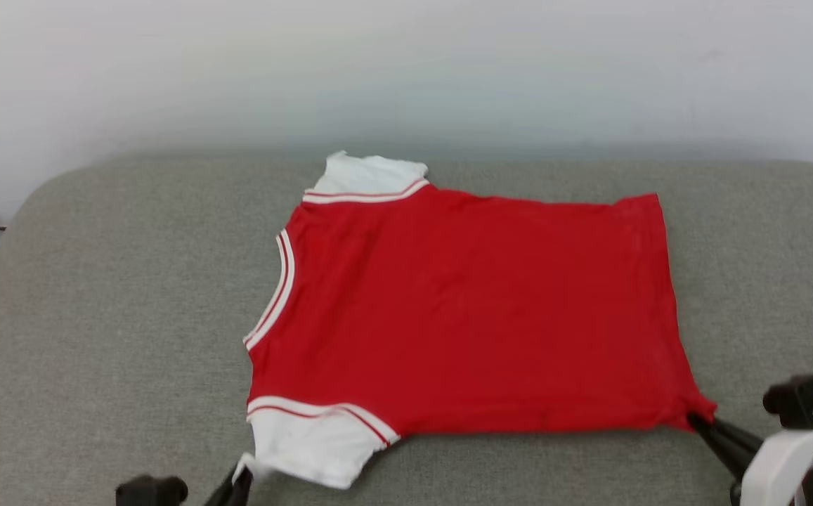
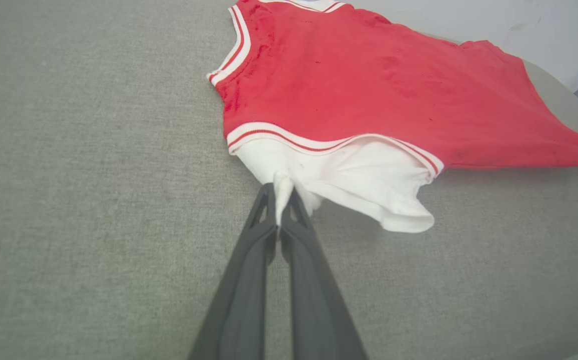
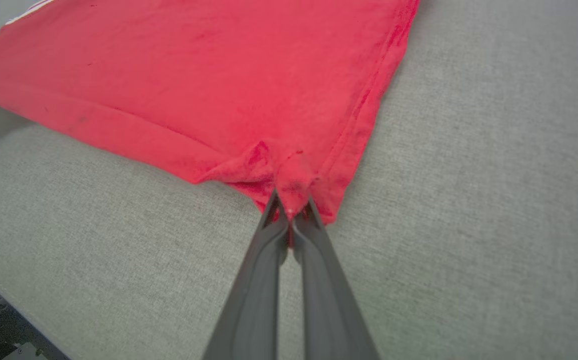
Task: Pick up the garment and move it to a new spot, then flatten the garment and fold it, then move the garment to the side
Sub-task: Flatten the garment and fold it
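Garment (image 1: pixel 476 309), one, left fingers (image 2: pixel 249 280), right fingers (image 3: pixel 259 285), both pinching

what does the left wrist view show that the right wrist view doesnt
Left wrist view: the left gripper, jaws shut on the white sleeve of the garment, and the striped neckline in full. Right wrist view: the right gripper, jaws shut on a red hem corner; white trim is a mere sliver there. Both: the garment's red body lying on the grey cushion.
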{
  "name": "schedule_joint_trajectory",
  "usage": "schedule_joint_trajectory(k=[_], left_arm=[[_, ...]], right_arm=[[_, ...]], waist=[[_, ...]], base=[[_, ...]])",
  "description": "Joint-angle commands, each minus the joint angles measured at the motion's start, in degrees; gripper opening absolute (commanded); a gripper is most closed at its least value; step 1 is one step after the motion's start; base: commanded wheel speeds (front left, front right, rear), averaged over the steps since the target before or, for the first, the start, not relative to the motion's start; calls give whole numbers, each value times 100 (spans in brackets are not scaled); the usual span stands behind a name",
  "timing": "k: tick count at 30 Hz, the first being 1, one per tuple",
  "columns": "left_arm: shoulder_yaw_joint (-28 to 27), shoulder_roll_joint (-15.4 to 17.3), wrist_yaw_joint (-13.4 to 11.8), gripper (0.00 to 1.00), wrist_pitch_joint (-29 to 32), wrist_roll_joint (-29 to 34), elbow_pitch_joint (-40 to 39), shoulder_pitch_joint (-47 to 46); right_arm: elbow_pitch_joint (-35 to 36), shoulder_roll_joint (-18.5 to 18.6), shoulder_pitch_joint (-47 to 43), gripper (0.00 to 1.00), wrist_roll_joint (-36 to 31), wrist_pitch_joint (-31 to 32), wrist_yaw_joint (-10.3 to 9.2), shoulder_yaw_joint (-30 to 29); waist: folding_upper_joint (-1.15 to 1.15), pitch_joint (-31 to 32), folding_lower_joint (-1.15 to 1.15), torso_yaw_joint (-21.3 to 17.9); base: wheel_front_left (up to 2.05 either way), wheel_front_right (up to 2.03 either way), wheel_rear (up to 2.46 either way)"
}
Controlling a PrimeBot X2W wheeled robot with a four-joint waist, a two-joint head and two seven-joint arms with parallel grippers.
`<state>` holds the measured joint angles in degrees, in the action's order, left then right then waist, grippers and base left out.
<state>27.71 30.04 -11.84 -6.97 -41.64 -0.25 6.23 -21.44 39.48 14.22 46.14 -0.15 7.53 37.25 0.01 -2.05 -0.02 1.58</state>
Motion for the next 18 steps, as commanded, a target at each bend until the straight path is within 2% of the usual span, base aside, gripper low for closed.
schedule_joint_trajectory(k=[1, 9, 18], left_arm=[[27, 13, -35, 0, 63, -97, -65, 205], [216, 124, -9, 0, 436, -360, -286, 755], [302, 165, 177, 0, 512, -85, -160, 81]], right_arm=[[104, 52, -288, 0, 12, 49, -8, -121], [481, 72, -1408, 0, -141, 360, -8, -855], [988, -251, -1642, 0, -406, 752, -7, -1523]], waist=[[-1, 145, 2, 38], [-1, 303, 2, 88], [-1, 336, 2, 61]], base=[[0, 0, 0], [0, 0, 0], [0, 0, 0]])
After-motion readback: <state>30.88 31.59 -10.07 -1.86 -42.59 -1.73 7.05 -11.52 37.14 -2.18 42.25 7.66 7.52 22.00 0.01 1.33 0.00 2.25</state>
